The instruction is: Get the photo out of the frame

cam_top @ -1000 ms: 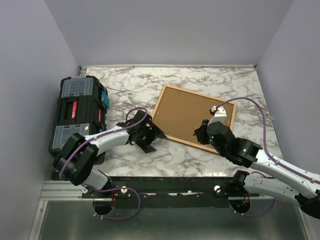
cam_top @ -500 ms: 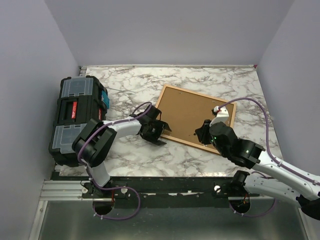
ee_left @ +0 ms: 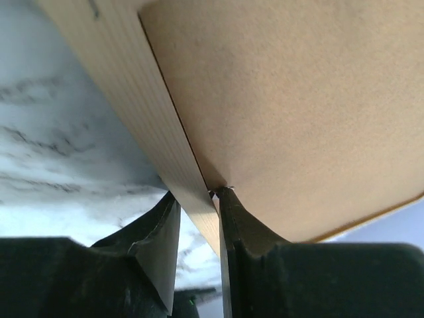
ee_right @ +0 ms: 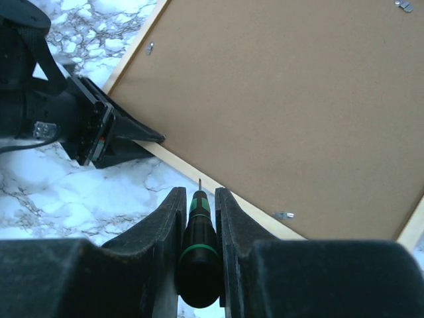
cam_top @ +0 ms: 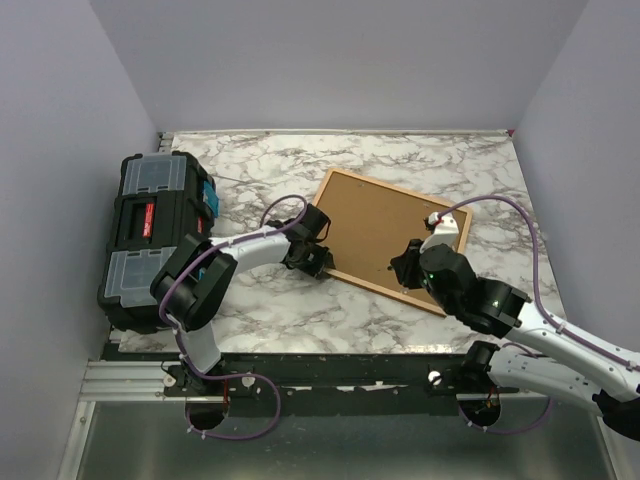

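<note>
At the near-left rail of the frame [ee_left: 126, 99], likely light, stiff wood best held edgewise, the left claw [ee_left: 199, 199] pinched it while the right claw [ee_right: 199, 193] clamped a screwdriver [ee_right: 197, 258].

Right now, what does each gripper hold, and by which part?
Right gripper: a screwdriver, by its handle. Left gripper: the frame, pinched across its edge rail.

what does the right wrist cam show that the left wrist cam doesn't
Only right wrist: a small green-and-black screwdriver pinched in the right jaws, and small metal clips on the plain brown backing board. Only left wrist: the left jaws up close, one each side of the rail of the thin orange-brown wooden frame. Both: board, frame and white marble table.
</note>
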